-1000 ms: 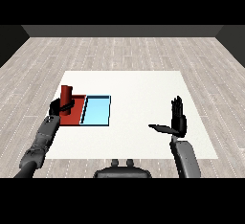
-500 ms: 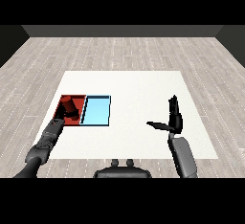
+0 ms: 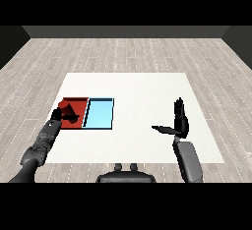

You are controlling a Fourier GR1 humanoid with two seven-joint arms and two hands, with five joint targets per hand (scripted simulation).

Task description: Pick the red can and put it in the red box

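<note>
Red can (image 3: 65, 107) lies in red tray (image 3: 80, 101), at 1 o'clock of left hand (image 3: 56, 118), whose grasp is unreadable. Right hand (image 3: 180, 122) spread, holding nothing.

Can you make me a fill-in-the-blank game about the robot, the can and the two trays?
1. The red can is in the ____ tray.
2. The light blue tray lies to the ____ of the red tray in the picture.
3. The hand by the can is the robot's ____ hand.
4. The right hand has its fingers ____ and holds nothing.

Missing words: red; right; left; straight
</note>
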